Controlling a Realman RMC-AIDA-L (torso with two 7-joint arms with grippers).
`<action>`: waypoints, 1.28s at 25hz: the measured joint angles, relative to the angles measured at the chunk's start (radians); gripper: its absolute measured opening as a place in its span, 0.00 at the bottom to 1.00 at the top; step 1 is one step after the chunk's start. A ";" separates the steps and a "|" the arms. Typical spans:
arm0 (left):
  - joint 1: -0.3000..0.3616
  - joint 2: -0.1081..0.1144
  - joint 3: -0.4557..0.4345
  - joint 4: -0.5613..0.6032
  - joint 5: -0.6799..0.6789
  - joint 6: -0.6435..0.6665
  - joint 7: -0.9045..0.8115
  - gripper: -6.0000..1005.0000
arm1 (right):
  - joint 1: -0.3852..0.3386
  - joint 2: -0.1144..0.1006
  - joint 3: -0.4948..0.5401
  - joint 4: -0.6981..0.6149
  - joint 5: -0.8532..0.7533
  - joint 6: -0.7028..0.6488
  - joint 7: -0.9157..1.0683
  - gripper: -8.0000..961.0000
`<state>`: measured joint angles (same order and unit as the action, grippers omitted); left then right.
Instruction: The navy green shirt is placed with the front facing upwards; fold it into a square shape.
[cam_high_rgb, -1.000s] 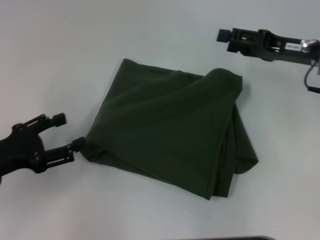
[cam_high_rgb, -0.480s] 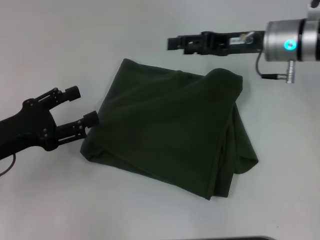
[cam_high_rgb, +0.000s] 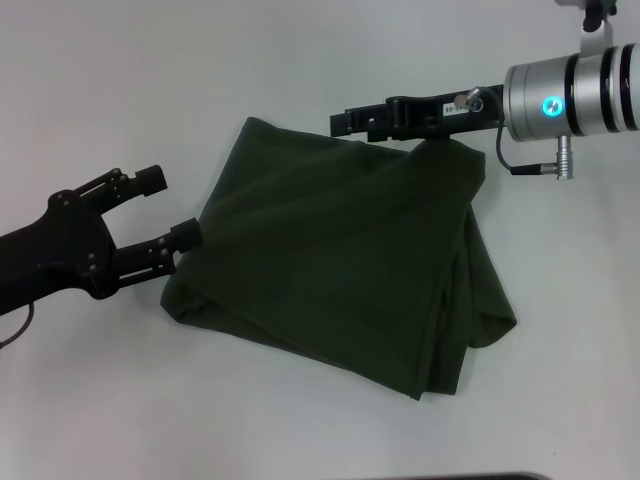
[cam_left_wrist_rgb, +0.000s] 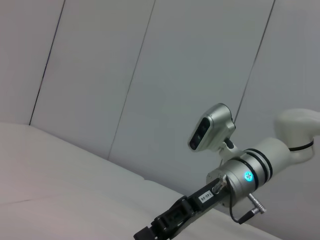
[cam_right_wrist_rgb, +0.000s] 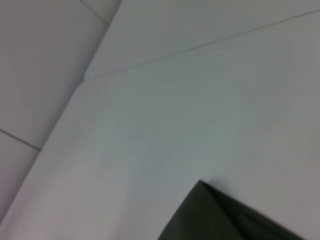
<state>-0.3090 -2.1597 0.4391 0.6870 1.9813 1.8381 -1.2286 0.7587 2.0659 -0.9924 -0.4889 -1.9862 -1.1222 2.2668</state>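
The navy green shirt (cam_high_rgb: 340, 265) lies folded into a rough, slightly skewed rectangle in the middle of the white table, plain side up, with loose layers bulging along its right edge. My left gripper (cam_high_rgb: 168, 208) stands open at the shirt's left edge, its nearer fingertip well above the cloth and nothing between the fingers. My right gripper (cam_high_rgb: 342, 122) reaches in from the right, low over the shirt's far edge. The right wrist view shows only one dark corner of the shirt (cam_right_wrist_rgb: 235, 220) on the table. The right gripper (cam_left_wrist_rgb: 165, 225) also appears in the left wrist view.
The white table (cam_high_rgb: 120, 90) surrounds the shirt on all sides. A dark strip (cam_high_rgb: 470, 476) shows at the near edge. Grey wall panels (cam_left_wrist_rgb: 150, 75) stand behind the table.
My right gripper swung in leftward and down to the shirt's far edge. My left gripper rose from the near-left corner to the left edge, then barely moved. The shirt keeps its shape.
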 joint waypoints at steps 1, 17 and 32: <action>-0.002 0.000 0.002 -0.002 0.000 0.000 0.000 0.87 | -0.002 -0.001 0.000 0.000 0.000 0.007 0.000 0.82; -0.011 0.000 0.006 -0.016 0.005 -0.008 0.000 0.87 | 0.040 0.015 -0.008 0.054 -0.048 0.096 0.000 0.80; -0.013 0.003 0.004 -0.012 0.008 -0.009 -0.002 0.87 | 0.088 0.021 -0.018 0.099 -0.051 0.128 0.002 0.67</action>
<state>-0.3220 -2.1569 0.4429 0.6752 1.9897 1.8289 -1.2306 0.8467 2.0870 -1.0102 -0.3900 -2.0372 -0.9947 2.2688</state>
